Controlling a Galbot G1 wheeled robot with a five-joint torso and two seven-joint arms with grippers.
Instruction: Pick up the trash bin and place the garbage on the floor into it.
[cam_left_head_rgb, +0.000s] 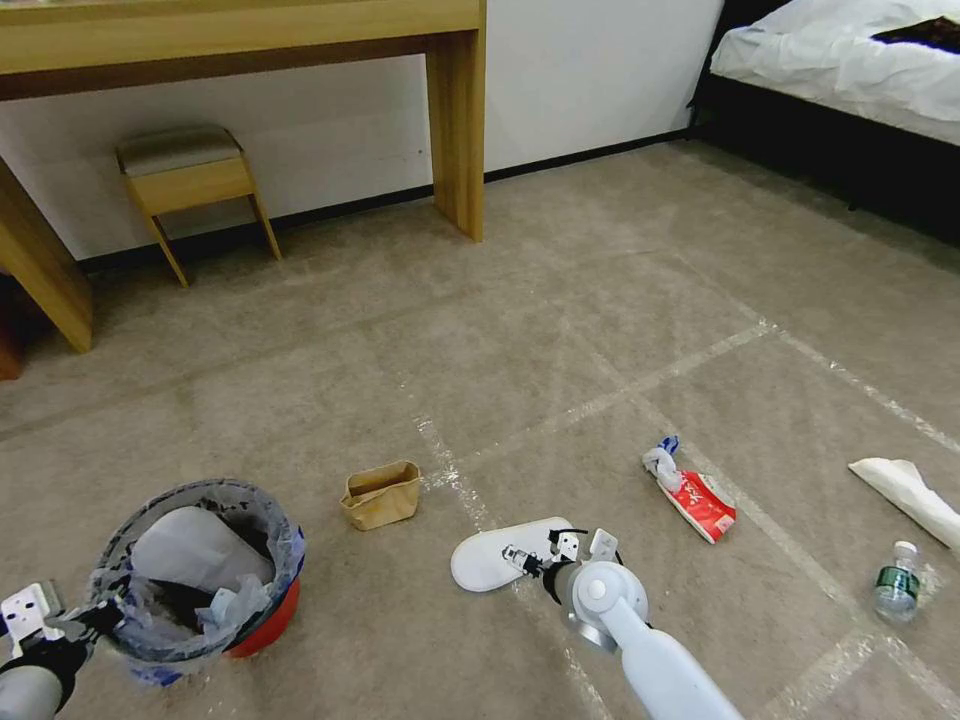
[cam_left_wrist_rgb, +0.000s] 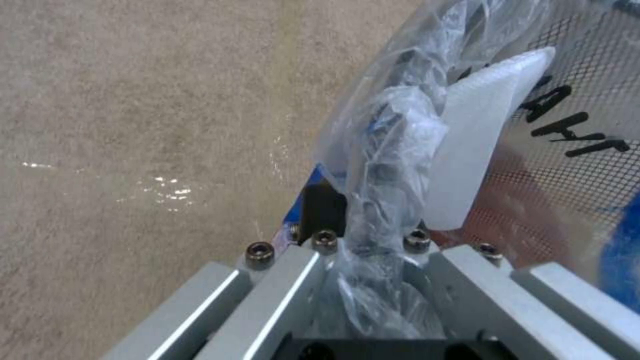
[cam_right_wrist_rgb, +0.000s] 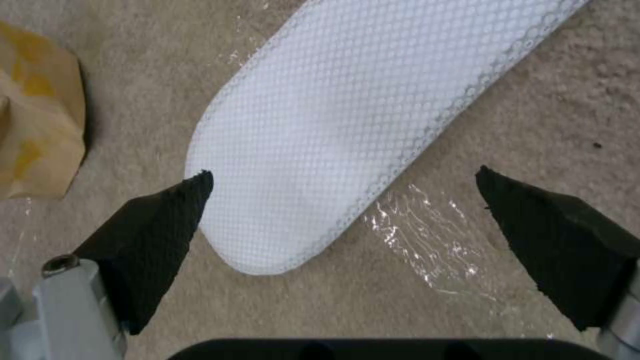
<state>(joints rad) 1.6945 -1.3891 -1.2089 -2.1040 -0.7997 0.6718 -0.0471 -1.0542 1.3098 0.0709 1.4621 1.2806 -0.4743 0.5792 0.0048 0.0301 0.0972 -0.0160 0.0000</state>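
The floor (cam_left_head_rgb: 560, 330), a beige carpet crossed by shiny tape lines, is seen spread before a wooden desk (cam_left_head_rgb: 300, 30) and a stool (cam_left_head_rgb: 190, 175). At the robot's lower left the trash bin (cam_left_head_rgb: 262, 622) is held at its bagged rim by the left gripper (cam_left_head_rgb: 92, 618), whose fingers are pinched on the plastic liner (cam_left_wrist_rgb: 380, 165); a white flat piece is seen inside. Near the centre a white slipper (cam_left_head_rgb: 490, 560) is lain on the carpet, and the right gripper (cam_left_head_rgb: 530, 562) is poised directly over it, fingers spread wide, one black pad (cam_right_wrist_rgb: 160, 220) at the slipper's edge and the other well clear of it. A brown paper bag (cam_left_head_rgb: 381, 494) is found just beside the slipper. Farther right, a red wrapper (cam_left_head_rgb: 700, 500), a white paper wad (cam_left_head_rgb: 910, 490) and a small bottle (cam_left_head_rgb: 897, 580) are scattered.
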